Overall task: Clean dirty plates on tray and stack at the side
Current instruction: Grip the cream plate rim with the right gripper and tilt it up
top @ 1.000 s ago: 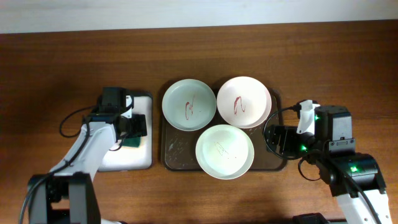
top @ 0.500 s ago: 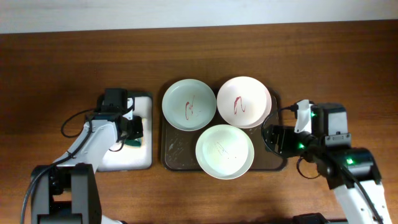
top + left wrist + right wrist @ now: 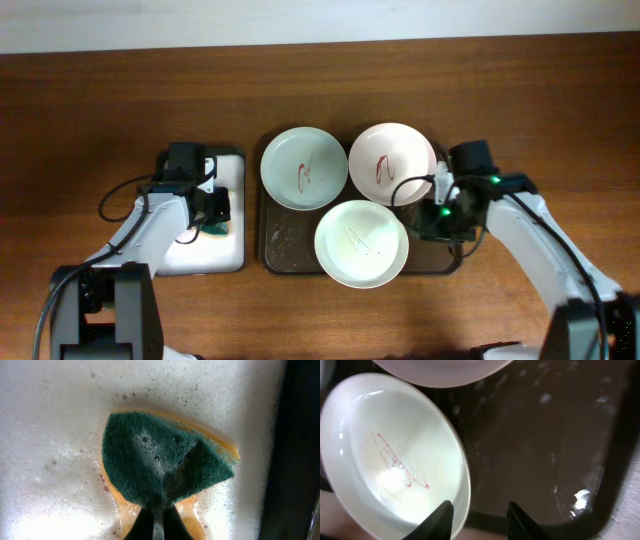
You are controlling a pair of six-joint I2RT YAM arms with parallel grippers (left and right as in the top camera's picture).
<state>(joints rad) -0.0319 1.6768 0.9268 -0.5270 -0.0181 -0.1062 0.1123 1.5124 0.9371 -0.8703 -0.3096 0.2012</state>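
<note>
Overhead downward; wrists close; tray [image 3: 283, 240] shared

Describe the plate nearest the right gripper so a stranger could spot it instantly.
Find the dark brown tray mid-table. Of the three there, it is the pale green plate sitting alone nearest the robot, by the right gripper. Its red scribble is the faintest.

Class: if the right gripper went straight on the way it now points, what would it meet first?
Probably the rim of the front mint plate, lying between the open jaws of the right gripper, then the tray floor; depth is unclear.
</note>
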